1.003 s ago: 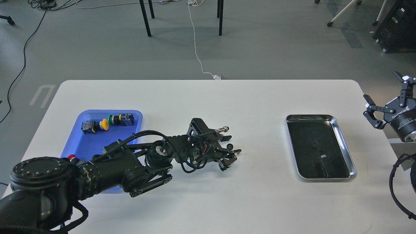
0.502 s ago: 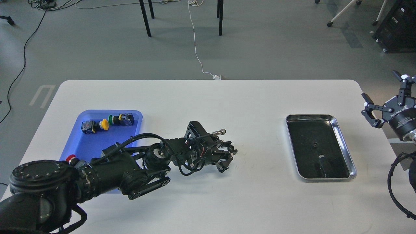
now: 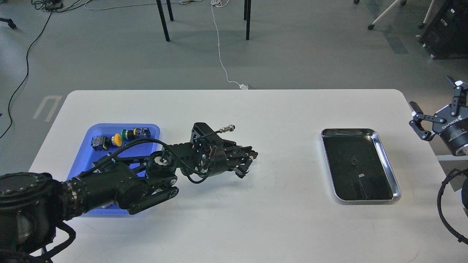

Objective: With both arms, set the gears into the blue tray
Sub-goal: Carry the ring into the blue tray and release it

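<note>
My left gripper (image 3: 248, 160) hovers over the middle of the white table, right of the blue tray (image 3: 109, 160), with its black claw fingers shut. The gear that lay here is gone from the table. I take it to be pinched between the fingertips, though it is too dark to make out. A tiny dark round thing, apparently another gear (image 3: 354, 161), lies in the silver tray (image 3: 396, 190). Past the table's right edge, my right gripper (image 3: 435, 98) is open and holds nothing.
Coloured push-buttons (image 3: 117, 139) lie at the far end of the blue tray. My left forearm (image 3: 120, 186) covers the tray's near part. Table legs and a white cable (image 3: 219, 47) are on the floor beyond the table.
My left gripper closed around the gear on the table, then lifted and drew back to the left towards the blue tray. The right gripper stayed in place.
</note>
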Robot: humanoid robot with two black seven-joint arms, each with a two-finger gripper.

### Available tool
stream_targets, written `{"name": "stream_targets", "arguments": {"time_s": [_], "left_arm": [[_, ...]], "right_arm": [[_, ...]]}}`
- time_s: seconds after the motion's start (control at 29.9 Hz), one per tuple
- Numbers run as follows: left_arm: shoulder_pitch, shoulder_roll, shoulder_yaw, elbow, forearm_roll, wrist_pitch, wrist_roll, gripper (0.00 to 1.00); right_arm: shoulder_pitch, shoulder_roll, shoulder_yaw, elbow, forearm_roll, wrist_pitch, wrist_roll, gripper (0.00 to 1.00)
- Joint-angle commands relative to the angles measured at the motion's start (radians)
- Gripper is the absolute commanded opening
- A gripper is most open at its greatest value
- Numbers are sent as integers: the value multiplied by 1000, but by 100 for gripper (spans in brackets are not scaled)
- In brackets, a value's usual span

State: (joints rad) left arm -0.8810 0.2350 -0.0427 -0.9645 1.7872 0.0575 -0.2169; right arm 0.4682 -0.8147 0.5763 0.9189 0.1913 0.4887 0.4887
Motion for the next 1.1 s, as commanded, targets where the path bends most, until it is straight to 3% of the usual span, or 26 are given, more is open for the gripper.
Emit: {"name": "stream_targets", "arguments": {"time_s": [0.0,0.07,0.23,0.33,0.64,0.77,0.87,0.97,1.0,1.07], "left_arm": [[0,215,-48,-132,-57,-1,-4,19],[10,326,-52,-169,-60,2,-28,19],[109,541,-45,-169,-60,68,-151,19],[161,605,-40,-145,-64,103,-173,20],[232,606,-36,61,-61,165,-213,22],[246,604,-32,95,-61,165,-268,22],[247,603,-32,95,-64,165,-272,25],[254,601,-34,95,-66,165,-271,32],[254,601,-34,95,-66,165,-271,39],[254,600,-36,95,-68,165,-271,62]], "right_arm": [[3,0,7,0,-1,0,0,95],[6,2,7,0,-1,0,0,95],[4,3,7,-5,-3,0,0,95],[4,3,7,-5,-1,0,0,95],[4,2,7,1,-1,0,0,95],[3,-3,7,1,-1,0,0,95],[0,-8,7,1,-1,0,0,95],[0,-8,7,1,-1,0,0,95],[-2,-6,7,1,-1,0,0,95],[-2,-5,7,3,-1,0,0,95]]}}
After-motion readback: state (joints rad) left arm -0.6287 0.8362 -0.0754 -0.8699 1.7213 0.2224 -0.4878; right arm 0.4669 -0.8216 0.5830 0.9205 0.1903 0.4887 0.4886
